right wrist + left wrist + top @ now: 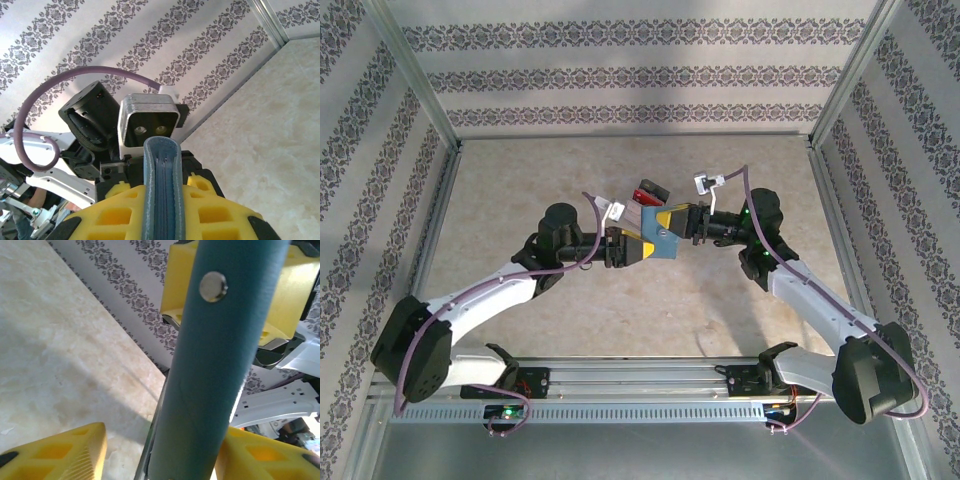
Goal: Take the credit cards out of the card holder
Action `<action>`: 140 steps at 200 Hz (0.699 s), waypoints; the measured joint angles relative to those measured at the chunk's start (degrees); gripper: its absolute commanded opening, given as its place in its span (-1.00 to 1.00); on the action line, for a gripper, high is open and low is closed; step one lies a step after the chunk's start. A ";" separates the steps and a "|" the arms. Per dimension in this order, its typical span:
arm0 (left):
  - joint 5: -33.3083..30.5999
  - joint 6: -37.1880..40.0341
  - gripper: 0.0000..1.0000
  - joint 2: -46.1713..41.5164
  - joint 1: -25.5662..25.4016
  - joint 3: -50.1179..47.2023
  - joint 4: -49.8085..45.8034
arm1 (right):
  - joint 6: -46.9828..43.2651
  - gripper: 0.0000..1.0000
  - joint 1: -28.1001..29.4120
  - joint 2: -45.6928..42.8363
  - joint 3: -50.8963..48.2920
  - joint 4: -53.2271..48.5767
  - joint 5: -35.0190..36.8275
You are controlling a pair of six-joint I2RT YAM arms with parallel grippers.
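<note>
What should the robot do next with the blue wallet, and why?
Probably close the left gripper on the card holder. The right gripper clamps its other end in mid-air. The holder is folded shut, and one left finger stands apart from it. With both ends gripped, it could be pulled open.

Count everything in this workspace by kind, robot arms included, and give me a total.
Robot arms: 2
Teal card holder: 1
Small red and dark object: 1
Total: 4
</note>
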 measured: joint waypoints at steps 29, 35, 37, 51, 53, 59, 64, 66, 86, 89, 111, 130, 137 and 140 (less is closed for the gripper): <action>1.84 -1.57 -0.38 1.18 -0.15 0.00 3.43 | -0.04 -0.86 0.22 0.68 0.33 0.70 -0.15; 2.03 -1.81 -0.49 1.20 -0.26 0.00 3.82 | -0.02 -0.84 0.20 0.74 0.33 0.70 -0.13; 2.08 -1.64 -0.52 1.20 -0.33 0.00 4.00 | -0.02 -0.84 0.20 0.74 0.33 0.68 -0.13; 2.73 -1.75 -0.74 1.20 -0.35 0.00 4.57 | -0.04 -0.80 0.15 0.74 0.33 0.68 -0.04; 2.86 -1.95 -0.76 1.18 -0.35 0.00 4.59 | -0.04 -0.78 0.09 0.74 0.33 0.66 -0.04; 3.06 -1.75 -0.82 1.09 -0.35 0.00 4.68 | -0.04 -0.67 -0.11 0.74 0.33 0.59 -0.07; 3.02 -1.53 -0.85 0.96 -0.35 0.00 4.66 | -0.04 -0.58 -0.22 0.74 0.33 0.50 -0.11; 2.97 -1.57 -0.86 0.92 -0.35 0.00 4.59 | 0.00 -0.57 -0.24 0.74 0.33 0.48 -0.09; 2.23 -0.09 -0.95 -0.13 -0.46 0.00 2.75 | 0.09 -0.21 -0.61 0.52 0.33 -0.11 0.42; 1.92 0.22 -0.96 -0.35 -0.50 0.00 2.19 | 0.11 -0.20 -0.72 0.42 0.33 -0.44 0.61; -1.29 3.21 -1.00 -2.25 -0.72 0.00 -3.19 | -0.17 0.00 -2.16 -1.33 0.33 -2.36 2.80; -4.87 6.49 -1.00 -4.17 -0.72 0.00 -8.76 | -0.50 0.05 -3.34 -3.91 0.33 -6.05 6.64; -6.29 7.58 -1.00 -4.74 -0.72 0.00 -10.51 | -0.98 0.05 -3.56 -5.18 0.33 -8.28 8.83; -6.88 8.07 -1.00 -4.98 -0.72 0.00 -11.17 | -1.38 0.07 -3.56 -5.73 0.33 -9.38 9.70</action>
